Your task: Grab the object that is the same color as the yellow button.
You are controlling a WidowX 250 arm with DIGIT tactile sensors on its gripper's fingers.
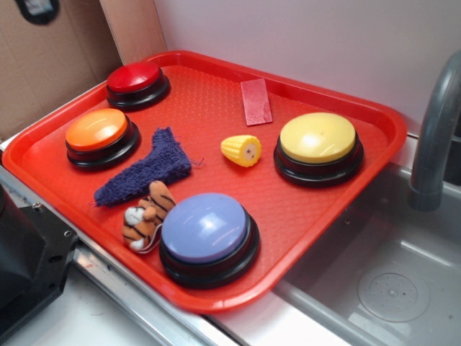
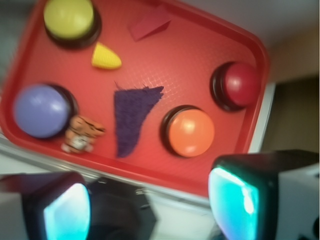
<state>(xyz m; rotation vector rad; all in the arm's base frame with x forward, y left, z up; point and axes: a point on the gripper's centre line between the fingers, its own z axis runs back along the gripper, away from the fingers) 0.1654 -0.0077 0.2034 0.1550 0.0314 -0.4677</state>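
A small yellow corn-cob piece (image 1: 242, 151) (image 2: 105, 57), the object, lies on its side near the middle of the red tray (image 1: 216, 86) (image 2: 200, 45). The yellow button (image 1: 318, 139) (image 2: 69, 18) stands just beside it, apart from it. My gripper (image 2: 150, 210) shows clearly only in the wrist view. It hovers high over the tray's near edge, far from the corn piece, open, with nothing between its teal pads (image 2: 232, 200).
On the tray also stand a red button (image 1: 137, 79) (image 2: 240, 84), an orange button (image 1: 97, 131) (image 2: 190, 131) and a purple button (image 1: 207, 229) (image 2: 41, 110). A purple cloth (image 1: 148, 171) (image 2: 131, 112), a tiger plush (image 1: 146, 215) (image 2: 81, 134) and a red card (image 1: 256, 101) (image 2: 149, 24) lie between them. A sink with a faucet (image 1: 436, 130) is at the right.
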